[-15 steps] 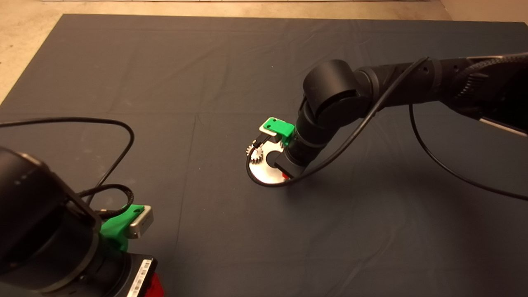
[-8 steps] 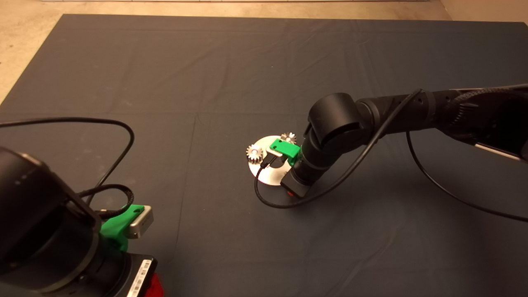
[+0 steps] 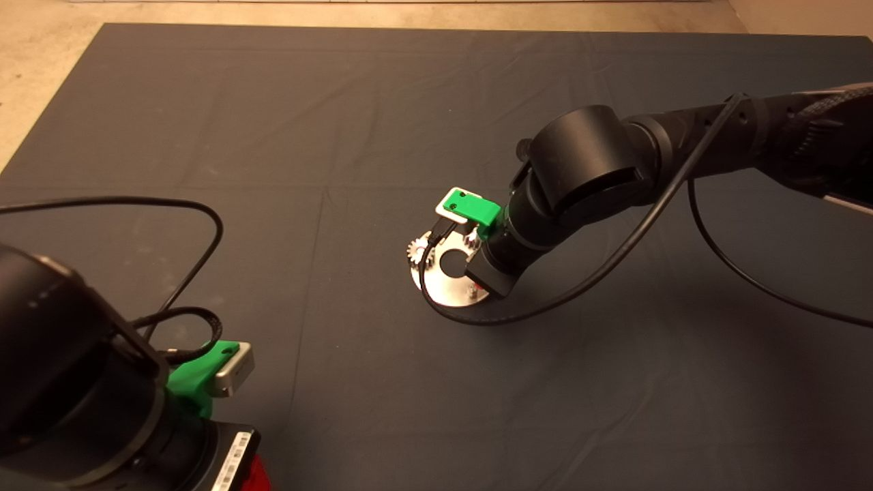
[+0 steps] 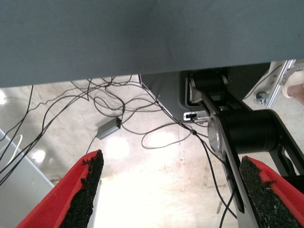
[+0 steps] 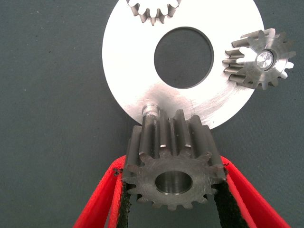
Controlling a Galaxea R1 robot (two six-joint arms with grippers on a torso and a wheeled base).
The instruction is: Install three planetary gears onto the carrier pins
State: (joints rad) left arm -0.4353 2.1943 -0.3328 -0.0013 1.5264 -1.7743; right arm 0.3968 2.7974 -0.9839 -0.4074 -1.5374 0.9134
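**Third gear hovering over bare pin**

Dark mat [image 3: 341, 136] is covering the desk, carrying the silver disc [image 5: 137, 66]. Two planetary gears [image 5: 259, 59] are sitting on pins. Right end effector [image 5: 173, 199] is clenching a dark toothed gear [image 5: 173, 166] over the bare pin [image 5: 150, 109]. Left end effector [image 4: 171, 190] is idling released.

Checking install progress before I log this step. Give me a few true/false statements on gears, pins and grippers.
1. The right gripper is shut on a dark grey gear. True.
2. All three gears already sit on the disc. False: two are on pins, the seated grey gear and the gear at the far rim; the third is in the right gripper.
3. One carrier pin stands bare. True: it shows just beyond the held gear.
4. The left gripper holds a gear. False: its fingers are open and empty, parked off the mat's edge over the floor.
5. The disc has no central hole. False: a large round hole shows.
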